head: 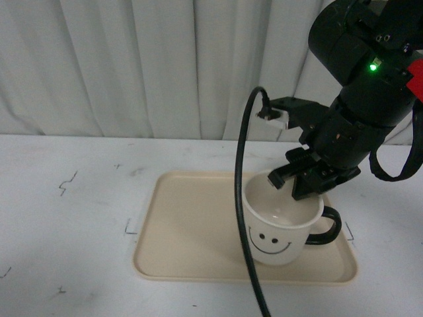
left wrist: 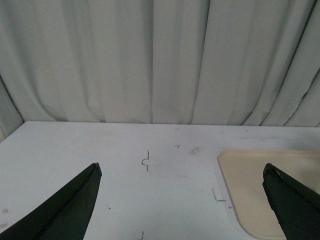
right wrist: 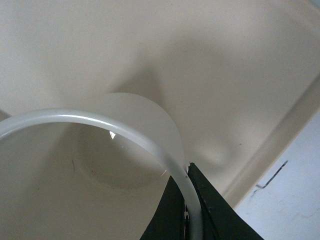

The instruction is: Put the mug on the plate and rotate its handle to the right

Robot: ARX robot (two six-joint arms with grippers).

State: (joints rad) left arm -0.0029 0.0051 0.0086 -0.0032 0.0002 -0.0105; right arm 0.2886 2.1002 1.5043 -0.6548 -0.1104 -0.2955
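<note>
The cream mug (head: 281, 224) with a black smiley face stands upright on the right part of the beige plate (head: 185, 224). Its black handle (head: 327, 228) points right. My right gripper (head: 301, 185) is shut on the mug's far rim, one finger inside and one outside. In the right wrist view the white rim of the mug (right wrist: 100, 122) runs between the two black fingers (right wrist: 212, 205), with the right gripper (right wrist: 187, 167) pinching it. My left gripper (left wrist: 182, 170) is open over bare table, and the plate (left wrist: 260, 185) lies beside one fingertip.
A black cable (head: 244, 218) loops down in front of the mug and plate. Small pen marks (head: 66, 181) dot the white table. A pleated curtain (head: 132, 59) hangs behind the table.
</note>
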